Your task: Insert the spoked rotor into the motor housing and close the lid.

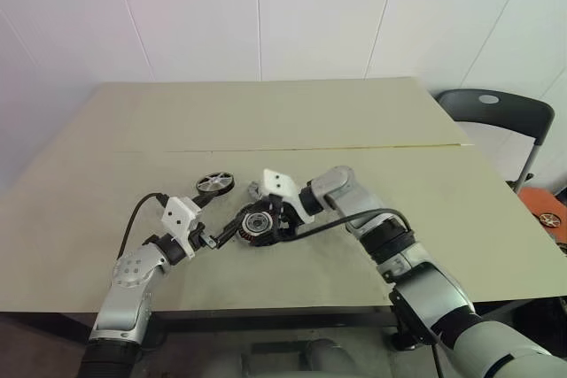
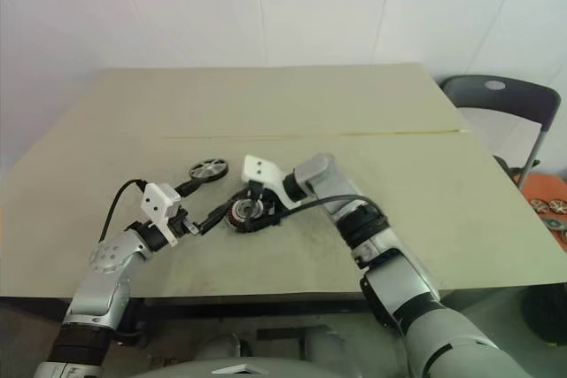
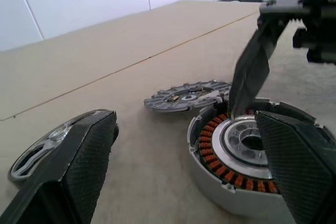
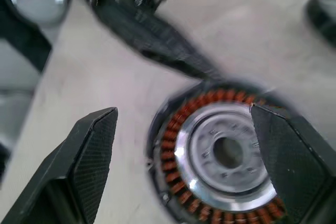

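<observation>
The motor housing (image 1: 257, 224) lies flat on the table near its front, copper windings (image 4: 181, 121) ringing a silvery centre. My right gripper (image 4: 184, 114) hangs just above it, open, its fingers (image 4: 92, 150) spread and holding nothing. One of those black fingers (image 3: 252, 72) reaches down over the housing's far rim. From the left, my left gripper (image 3: 186, 124) points level at the housing, open and empty, with one fingertip (image 3: 294, 150) in front of its side. The spoked rotor (image 1: 215, 183) lies flat behind the left gripper. The grey ribbed lid (image 3: 186, 95) rests on the table just behind the housing.
The beige table (image 1: 292, 121) has a seam across its middle and open surface behind and to the right. A dark chair (image 1: 496, 112) stands off the table's far right corner. An orange tray (image 1: 549, 208) with small parts sits beyond the right edge.
</observation>
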